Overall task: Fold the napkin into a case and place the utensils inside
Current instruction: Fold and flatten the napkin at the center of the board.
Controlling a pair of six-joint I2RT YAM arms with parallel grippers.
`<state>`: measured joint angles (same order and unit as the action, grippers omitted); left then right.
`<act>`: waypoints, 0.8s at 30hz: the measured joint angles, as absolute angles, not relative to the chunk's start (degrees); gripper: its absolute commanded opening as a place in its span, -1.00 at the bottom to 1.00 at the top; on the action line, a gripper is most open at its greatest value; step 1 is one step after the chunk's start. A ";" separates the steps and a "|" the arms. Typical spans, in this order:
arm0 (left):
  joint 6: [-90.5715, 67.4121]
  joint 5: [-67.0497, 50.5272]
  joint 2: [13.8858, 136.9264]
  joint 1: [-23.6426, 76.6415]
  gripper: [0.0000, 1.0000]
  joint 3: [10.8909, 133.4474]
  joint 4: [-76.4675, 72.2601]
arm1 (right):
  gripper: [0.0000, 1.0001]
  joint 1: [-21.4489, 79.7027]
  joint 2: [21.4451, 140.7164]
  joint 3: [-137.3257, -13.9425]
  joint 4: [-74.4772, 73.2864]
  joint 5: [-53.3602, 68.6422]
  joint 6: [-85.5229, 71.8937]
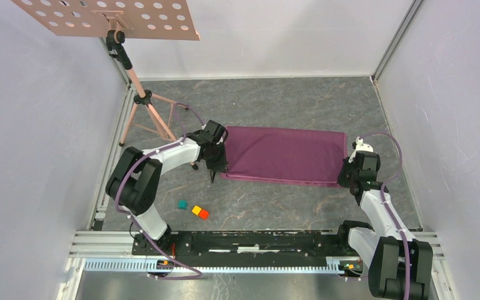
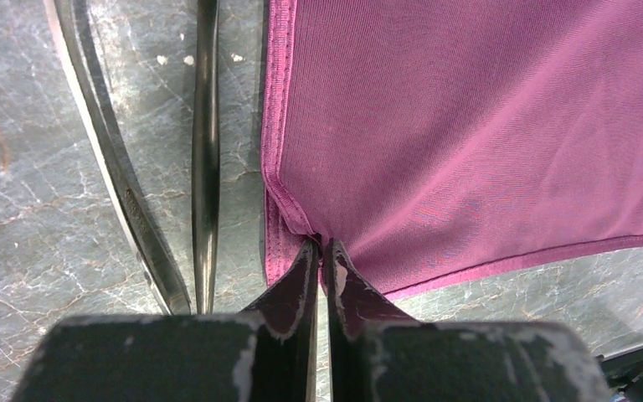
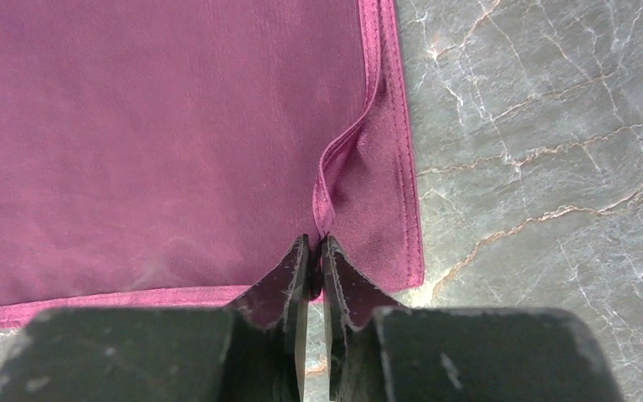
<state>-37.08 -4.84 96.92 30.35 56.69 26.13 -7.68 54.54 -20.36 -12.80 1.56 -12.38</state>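
Note:
The plum-purple napkin (image 1: 284, 155) lies folded into a long rectangle in the middle of the table. My left gripper (image 1: 215, 174) sits at its near left corner, shut on a pinch of the hemmed edge (image 2: 322, 244). My right gripper (image 1: 344, 181) is at the near right corner, and its jaws (image 3: 316, 241) are pressed on a raised ridge of the napkin (image 3: 176, 126). Two slim dark utensils (image 2: 206, 151) lie on the table just left of the napkin's edge, one of them curved (image 2: 117, 167). In the top view my left arm hides them.
A pink music stand on a tripod (image 1: 140, 94) stands at the back left. A teal block (image 1: 182, 204), a yellow block (image 1: 196, 210) and an orange block (image 1: 204, 214) lie near the front left. Walls close in both sides, and a metal rail (image 1: 256, 240) runs along the front.

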 measured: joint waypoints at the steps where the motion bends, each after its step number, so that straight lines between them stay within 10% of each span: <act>1: -37.06 -4.86 96.73 30.35 -0.55 56.51 26.09 | -0.57 -7.68 54.46 -20.40 -13.15 1.65 -12.38; 10: -37.04 -4.60 82.15 30.35 -0.10 53.93 29.67 | 0.23 -7.68 43.31 -26.68 -21.41 3.60 -12.14; 18: -37.28 -5.04 77.60 30.85 0.55 54.85 31.27 | 0.35 -7.68 45.78 -30.83 -20.23 9.91 -12.21; 24: -37.52 -4.69 80.36 31.68 0.48 55.35 30.89 | 0.28 -7.66 49.25 -30.33 -17.41 14.87 -13.26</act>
<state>-37.52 -4.69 80.36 31.68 55.35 30.89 -7.66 49.25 -30.33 -17.41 14.87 -13.26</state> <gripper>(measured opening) 0.758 0.681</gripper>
